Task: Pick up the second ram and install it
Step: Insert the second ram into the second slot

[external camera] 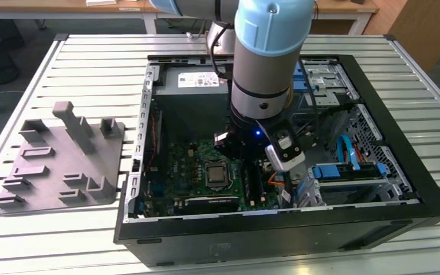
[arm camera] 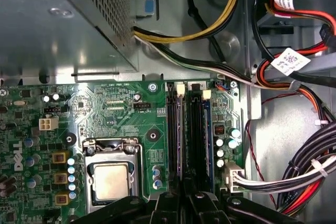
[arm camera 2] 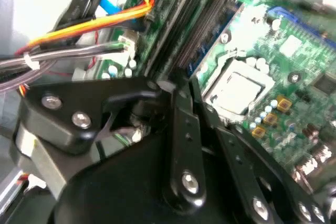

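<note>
The claw [arm camera 2: 169,86], drawn narrow, hovers over the seemingly slotted memory stick [arm camera: 195,129]: light, stiff, brittle, best gripped by its edges.

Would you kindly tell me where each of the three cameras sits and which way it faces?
Exterior view: off the arm, above the slatted table, looking down on the open computer case, the grey moulded block and the arm reaching inside.
First wrist view: on the arm, facing the motherboard, RAM slots and cable bundle; gripper parts at the edge.
Second wrist view: on the arm, close and tilted; the gripper's black linkage in front of the board.
Shared: all three show the CPU socket.
</note>
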